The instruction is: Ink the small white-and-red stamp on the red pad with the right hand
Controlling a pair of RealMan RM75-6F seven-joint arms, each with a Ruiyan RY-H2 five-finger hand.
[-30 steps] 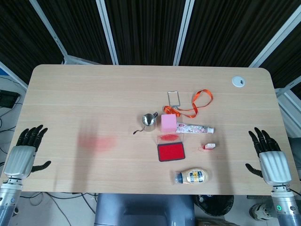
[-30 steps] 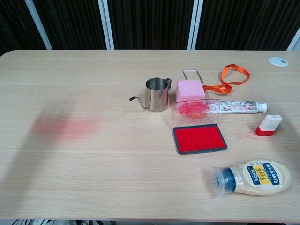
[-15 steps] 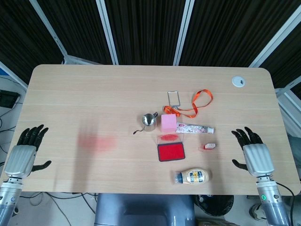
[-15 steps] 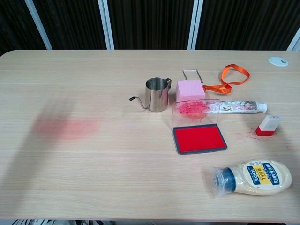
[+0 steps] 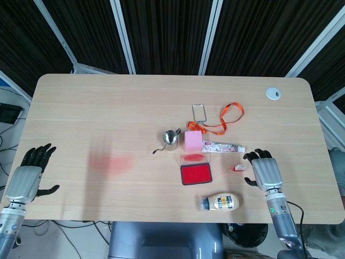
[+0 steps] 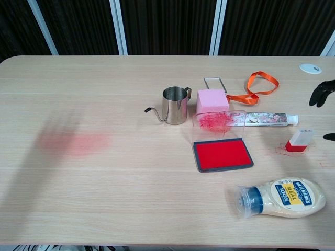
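One reach away, I am hovering my right hand, fingers spread and empty, just beside the small white-and-red stamp standing on the tabletop right of the red pad, ready for grasping.

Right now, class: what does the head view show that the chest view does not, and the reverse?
Only the head view shows the left hand at the table's near left edge, and the whole right hand beside the stamp. Only the chest view lets you read the mayonnaise bottle's label; of the right hand it shows just dark fingertips. Both show the stamp, the red pad and the steel pitcher.
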